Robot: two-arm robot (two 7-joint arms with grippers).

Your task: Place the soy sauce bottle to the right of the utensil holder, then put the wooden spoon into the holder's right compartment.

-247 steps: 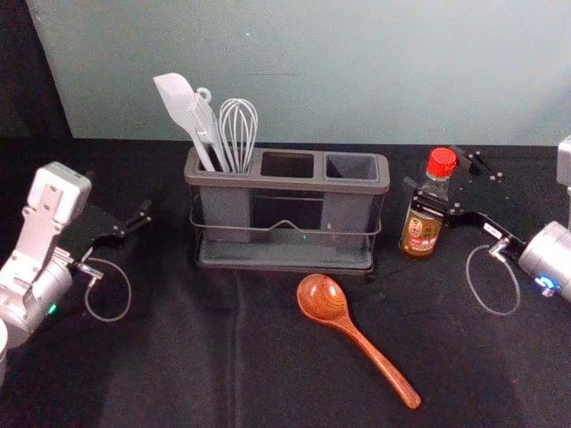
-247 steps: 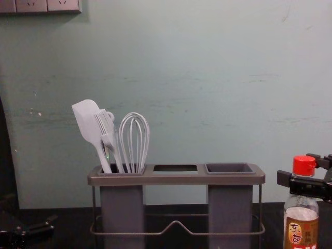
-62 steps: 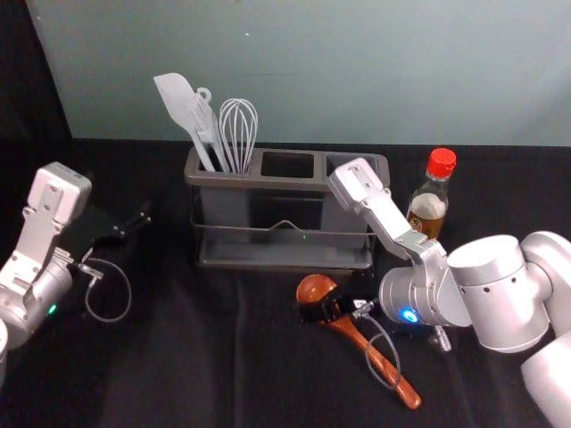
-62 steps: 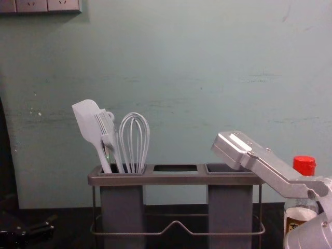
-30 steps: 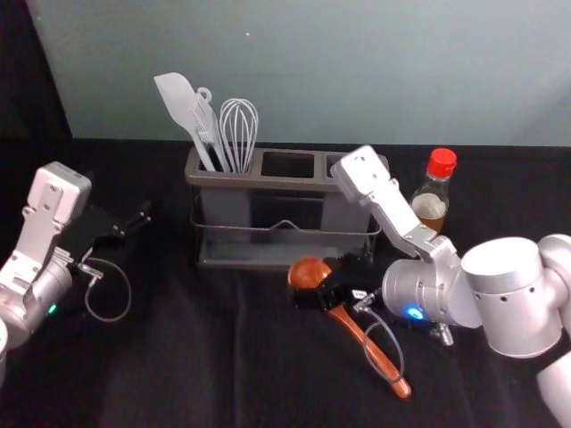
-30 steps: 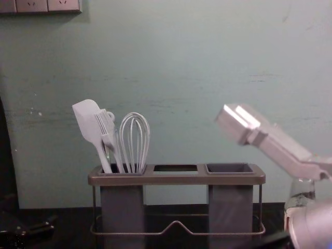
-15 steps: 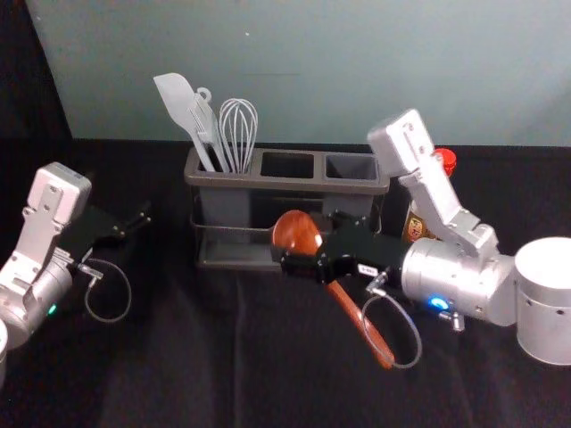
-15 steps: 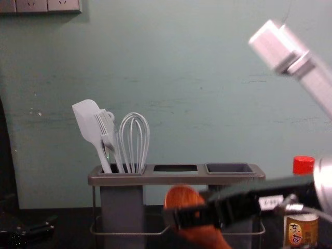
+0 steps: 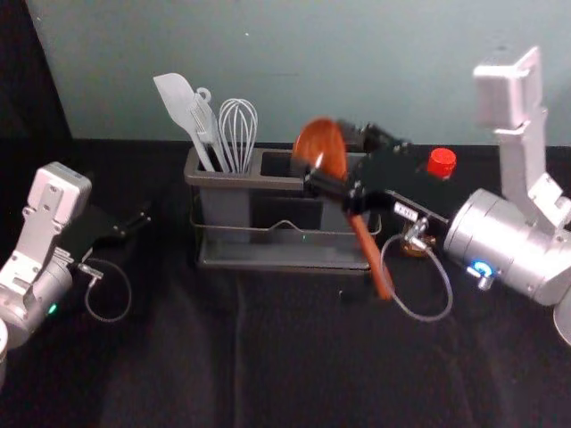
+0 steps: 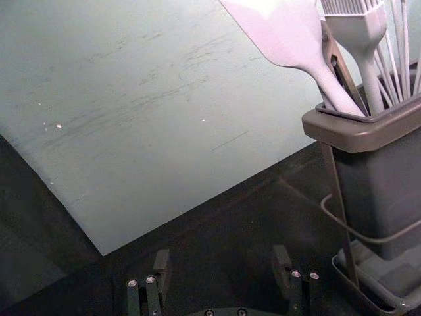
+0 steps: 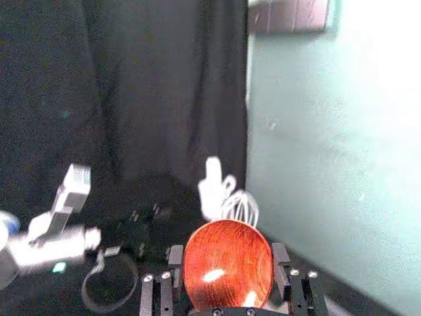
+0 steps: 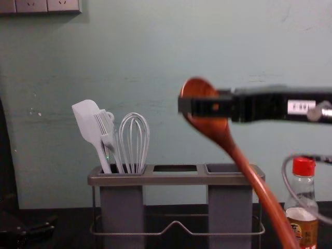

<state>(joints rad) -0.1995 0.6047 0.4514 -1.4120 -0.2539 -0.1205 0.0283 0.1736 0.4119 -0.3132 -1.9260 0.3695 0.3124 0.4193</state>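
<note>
Since the bottle (image 12: pixel 306 231) stands right of the holder (image 12: pixel 176 179), half looks done | right claw (image 11: pixel 227 260) pinches the spoon (image 11: pixel 227 263) by its bowl, above table, near holder | left claw (image 10: pixel 222 260) idle at left, spread | remaining: spoon into right compartment (image 12: pixel 228 168)
</note>
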